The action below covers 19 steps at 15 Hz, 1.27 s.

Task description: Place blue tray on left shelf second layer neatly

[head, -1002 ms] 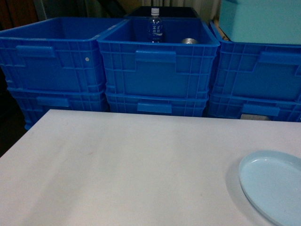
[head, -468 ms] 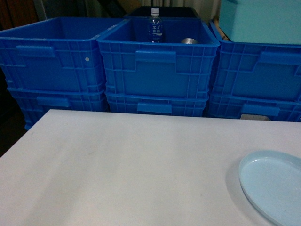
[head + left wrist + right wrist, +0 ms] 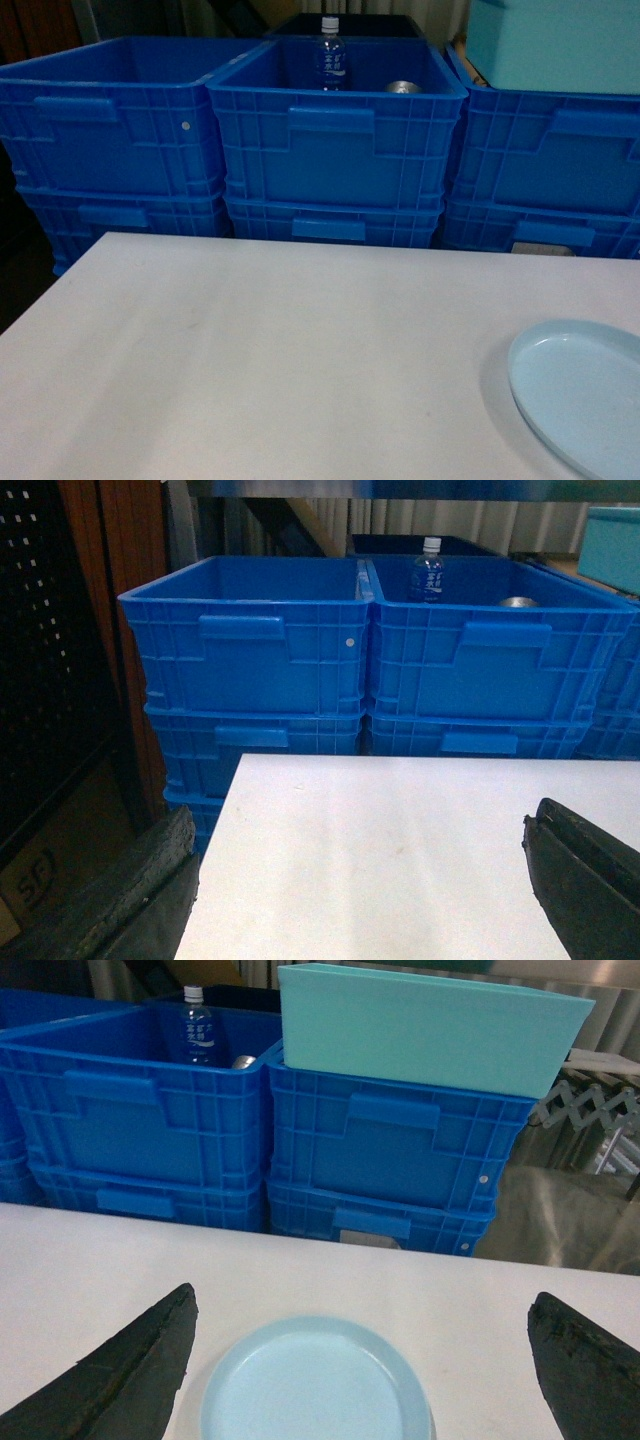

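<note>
The blue tray [image 3: 580,400] is a pale shallow round dish lying flat at the near right of the white table [image 3: 280,350], cut off by the frame's edge. In the right wrist view the blue tray [image 3: 315,1385] lies just below and between the spread fingers of my right gripper [image 3: 362,1300], which is open, holds nothing and does not touch it. My left gripper [image 3: 360,820] is open too, over the table's left part with only bare tabletop between its fingers [image 3: 150,880]. Neither gripper appears in the head view. The left shelf second layer is out of view.
Stacked deep-blue crates [image 3: 335,140] form a wall right behind the table's far edge. The middle top crate holds a water bottle [image 3: 331,55] and a metal can [image 3: 403,87]. A teal box [image 3: 420,1025] rests on the right stack. A brown wooden post [image 3: 110,630] stands left of the table.
</note>
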{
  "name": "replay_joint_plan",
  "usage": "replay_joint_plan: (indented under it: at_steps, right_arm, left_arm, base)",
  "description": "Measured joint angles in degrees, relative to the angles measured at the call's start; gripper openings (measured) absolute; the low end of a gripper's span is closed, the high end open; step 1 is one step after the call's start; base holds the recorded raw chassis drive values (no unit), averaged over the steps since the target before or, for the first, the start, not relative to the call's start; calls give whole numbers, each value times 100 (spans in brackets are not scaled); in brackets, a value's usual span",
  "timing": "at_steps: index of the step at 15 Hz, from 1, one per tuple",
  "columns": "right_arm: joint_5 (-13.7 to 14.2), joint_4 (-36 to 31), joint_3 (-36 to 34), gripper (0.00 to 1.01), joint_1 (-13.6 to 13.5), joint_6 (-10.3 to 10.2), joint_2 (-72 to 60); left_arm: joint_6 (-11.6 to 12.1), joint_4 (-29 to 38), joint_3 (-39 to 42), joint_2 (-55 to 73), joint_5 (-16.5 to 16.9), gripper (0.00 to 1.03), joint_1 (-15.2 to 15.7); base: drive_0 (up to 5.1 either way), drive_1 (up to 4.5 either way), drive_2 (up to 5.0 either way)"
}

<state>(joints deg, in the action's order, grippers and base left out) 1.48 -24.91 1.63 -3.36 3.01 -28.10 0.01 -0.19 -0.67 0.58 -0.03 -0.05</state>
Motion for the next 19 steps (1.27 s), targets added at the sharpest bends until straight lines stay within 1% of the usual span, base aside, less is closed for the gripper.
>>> replay_joint_plan:
  at_steps: [1, 2, 3, 5, 6, 7, 8, 9, 10, 11, 12, 15, 19]
  right_arm:
    - [13, -581, 243, 98, 9, 39, -850]
    - [24, -1040, 535, 98, 61, 136, -1646]
    - [109, -1427, 743, 98, 120, 203, -2354]
    - [133, -1495, 1082, 98, 354, 264, -3475]
    - [219, -1744, 1259, 98, 446, 280, -4028]
    - [221, -1836, 1451, 98, 518, 308, -4428]
    - [254, -2063, 1609, 98, 525, 391, -4874]
    - [291, -2251, 1740, 98, 533, 422, -5296]
    - [297, -2260, 1893, 98, 570, 442, -5713]
    - [345, -2463, 2002, 98, 616, 457, -6201]
    - [483, -2774, 2052, 98, 660, 529, -6618]
    - [490, -2844, 2269, 98, 918, 525, -7344]
    - [332, -3021, 2461, 98, 1178, 516, -8015]
  left_arm:
    - [0, -2, 0, 0, 0, 98, 0]
    - [0, 0, 0, 0, -2, 98, 0]
    - [0, 0, 0, 0, -2, 98, 0]
    - [0, -2, 0, 0, -4, 98, 0]
    - [0, 0, 0, 0, 0, 98, 0]
    - [2, -2, 0, 0, 0, 98, 0]
    - [0, 0, 0, 0, -2, 98, 0]
    - [0, 0, 0, 0, 0, 98, 0]
    - [0, 0, 0, 0, -2, 98, 0]
    - [2, 0, 0, 0, 0, 98, 0]
    - [2, 0, 0, 0, -2, 98, 0]
    - [0, 0, 0, 0, -2, 98, 0]
    - [0, 0, 0, 0, -2, 98, 0]
  base:
    - [0, 0, 0]
    - [0, 0, 0]
    - [0, 0, 0]
    - [0, 0, 0]
    - [0, 0, 0]
    - [0, 0, 0]
    - [0, 0, 0]
    - [0, 0, 0]
    - [0, 0, 0]
    - [0, 0, 0]
    - [0, 0, 0]
    - [0, 0, 0]
    - [0, 0, 0]
